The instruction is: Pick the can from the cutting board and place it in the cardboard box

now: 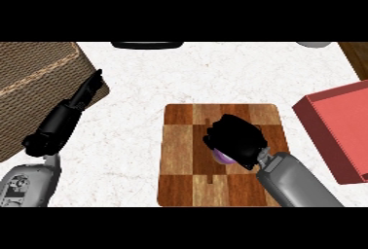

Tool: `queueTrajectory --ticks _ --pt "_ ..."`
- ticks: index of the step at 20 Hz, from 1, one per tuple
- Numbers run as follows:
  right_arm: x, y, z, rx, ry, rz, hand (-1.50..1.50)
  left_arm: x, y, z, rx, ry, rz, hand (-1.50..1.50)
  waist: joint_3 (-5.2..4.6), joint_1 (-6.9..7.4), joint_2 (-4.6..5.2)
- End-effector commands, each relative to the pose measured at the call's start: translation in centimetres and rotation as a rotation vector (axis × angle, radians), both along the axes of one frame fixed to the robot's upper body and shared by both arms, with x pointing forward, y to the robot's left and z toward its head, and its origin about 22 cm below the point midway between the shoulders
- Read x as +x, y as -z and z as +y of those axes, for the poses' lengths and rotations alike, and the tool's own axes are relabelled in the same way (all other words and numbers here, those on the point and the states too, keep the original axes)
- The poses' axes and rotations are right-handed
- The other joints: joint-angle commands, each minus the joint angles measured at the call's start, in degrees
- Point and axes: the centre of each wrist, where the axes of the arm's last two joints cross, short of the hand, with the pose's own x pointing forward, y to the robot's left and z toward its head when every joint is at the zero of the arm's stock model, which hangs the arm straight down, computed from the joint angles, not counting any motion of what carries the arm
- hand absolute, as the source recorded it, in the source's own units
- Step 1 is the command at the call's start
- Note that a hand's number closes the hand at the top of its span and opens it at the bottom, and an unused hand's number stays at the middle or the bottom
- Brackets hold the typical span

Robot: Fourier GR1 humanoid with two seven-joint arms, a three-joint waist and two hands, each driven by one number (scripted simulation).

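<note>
The right hand point(233, 136) curls around the purple can point(222, 156) on the cutting board point(179, 146), mid-desk. It should lift straight before crossing to the cardboard box point(32, 73); left hand point(81, 97) straight-fingered.

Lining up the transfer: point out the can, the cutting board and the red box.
can point(223, 156): head view, purple edge below the right hand.
cutting board point(183, 146): head view, bare left squares.
red box point(338, 127): head view, its floor.
</note>
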Motion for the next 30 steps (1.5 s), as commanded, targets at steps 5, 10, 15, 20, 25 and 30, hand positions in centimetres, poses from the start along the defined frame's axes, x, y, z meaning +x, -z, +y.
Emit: queueTrajectory --ticks 5,10,15,20,25,30 --pt "-3.9 0.4 -2.9 0.135 -0.197 -0.055 1.5 -1.1 0.3 1.3 0.027 -0.028 0.005 0.0 0.08 -0.74 -0.25" --pt "-9.7 3.4 -6.9 0.235 -0.566 0.246 1.5 -0.8 0.8 1.4 -0.004 -0.095 0.013 0.0 0.37 -5.16 -1.08" --pt "-11.0 -0.6 -12.8 0.346 -0.716 0.146 1.5 -1.7 0.8 2.5 0.002 -0.111 0.019 0.0 0.38 -6.04 -1.24" --pt "-11.5 -4.0 -17.5 0.447 -0.746 0.04 1.5 -2.0 1.5 2.5 -0.003 -0.125 0.025 0.0 0.32 -6.93 -0.98" --pt "-11.1 -6.7 -22.5 0.642 -0.488 0.014 1.5 -2.4 0.9 3.0 0.005 -0.118 0.017 0.0 0.2 -6.25 -0.86" --pt "-10.7 -9.4 -28.8 0.827 -0.22 0.002 1.5 -1.9 0.7 2.1 -0.009 -0.067 0.014 0.0 0.06 -3.54 -0.27"
